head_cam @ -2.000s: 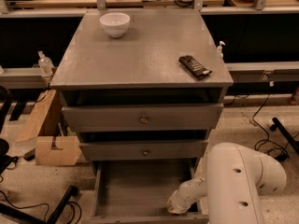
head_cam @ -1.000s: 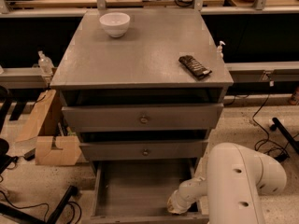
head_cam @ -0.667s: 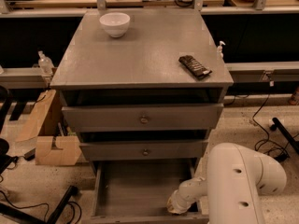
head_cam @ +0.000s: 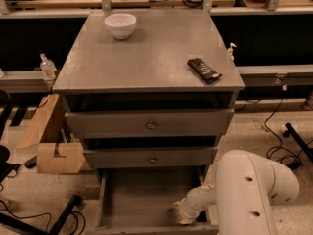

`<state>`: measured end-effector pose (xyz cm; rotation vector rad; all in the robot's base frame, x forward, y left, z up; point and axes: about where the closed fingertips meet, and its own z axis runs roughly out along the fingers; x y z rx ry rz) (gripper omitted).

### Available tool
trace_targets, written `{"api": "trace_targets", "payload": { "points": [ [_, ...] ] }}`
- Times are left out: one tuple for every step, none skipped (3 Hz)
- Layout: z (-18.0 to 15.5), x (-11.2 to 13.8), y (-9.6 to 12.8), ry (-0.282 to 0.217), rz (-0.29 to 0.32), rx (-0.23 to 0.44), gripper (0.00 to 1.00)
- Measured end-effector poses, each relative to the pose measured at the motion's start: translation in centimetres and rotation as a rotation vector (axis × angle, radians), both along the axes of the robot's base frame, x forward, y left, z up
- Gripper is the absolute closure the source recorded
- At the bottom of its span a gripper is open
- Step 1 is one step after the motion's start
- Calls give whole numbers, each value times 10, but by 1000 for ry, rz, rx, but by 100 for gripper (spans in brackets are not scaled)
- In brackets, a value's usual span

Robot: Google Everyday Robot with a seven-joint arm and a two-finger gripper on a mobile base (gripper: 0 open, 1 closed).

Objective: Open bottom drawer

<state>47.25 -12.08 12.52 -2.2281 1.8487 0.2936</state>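
Speckled flooring (head_cam: 24,195), crossed by loose cables, surrounds a grey cabinet (head_cam: 146,58) set against a row of workbenches. A white bowl (head_cam: 120,25) and a dark remote (head_cam: 204,69) are left on the cabinet top, well apart from each other. Neither is involved in the work, and neither would be disturbed by a pull made low down. A cardboard box (head_cam: 56,155) is propped against the cabinet's left side, clear of the drawer's path.

Three drawers are stacked in the cabinet. The top drawer (head_cam: 149,124) and the middle drawer (head_cam: 151,158) are pushed in, each with a small round knob at its centre. The bottom drawer (head_cam: 142,195) is drawn well out toward the camera, so that its bare grey tray is exposed and nothing is seen inside it. Its front panel lies along the lower edge of the view, and the knob on it is hidden.

The white arm (head_cam: 254,190) is bent down from the lower right, presumably so that the lowest level of the cabinet can be reached. The gripper (head_cam: 186,215) is held low at the front right of the tray, just behind the front panel. It is open, and nothing is held by it.

Judged from how far the tray is exposed, the opening is largely or wholly done. What remains is probably a withdrawal, with care needed that the drawer is not nudged back in.
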Motion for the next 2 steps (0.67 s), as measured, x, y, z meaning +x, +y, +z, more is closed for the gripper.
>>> {"api": "trace_targets", "payload": {
  "points": [
    [0, 11, 2, 0, 0, 0, 0],
    [0, 11, 2, 0, 0, 0, 0]
  ]
}}
